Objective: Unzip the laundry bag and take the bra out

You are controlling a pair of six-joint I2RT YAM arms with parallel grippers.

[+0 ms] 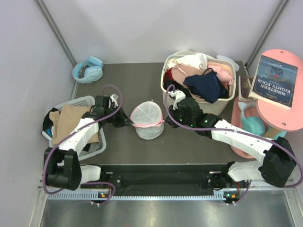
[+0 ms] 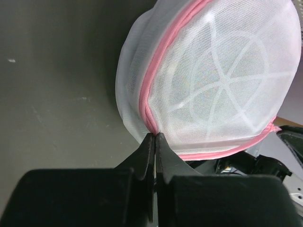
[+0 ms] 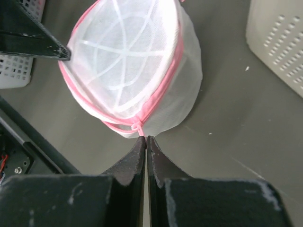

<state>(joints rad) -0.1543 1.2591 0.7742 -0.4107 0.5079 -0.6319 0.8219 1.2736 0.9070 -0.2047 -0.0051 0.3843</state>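
Note:
The laundry bag (image 1: 149, 119), a white mesh dome with pink zipper trim, sits at the table's middle between both grippers. My left gripper (image 1: 129, 122) is shut on the pink trim at the bag's left side, and the left wrist view shows its tips (image 2: 155, 135) pinching the trim of the bag (image 2: 213, 80). My right gripper (image 1: 166, 121) is shut at the bag's right side. In the right wrist view its tips (image 3: 144, 137) pinch the pink zipper pull (image 3: 136, 126) of the bag (image 3: 128, 66). No black bra shows inside the mesh.
A white basket (image 1: 80, 101) with tan clothes (image 1: 71, 120) stands at the left. A cream basket (image 1: 222, 106) holds pink clothes and a navy garment (image 1: 206, 85) at the back right. Blue headphones (image 1: 88, 69) lie at the back left. A pink stand with a book (image 1: 277, 80) is at the right.

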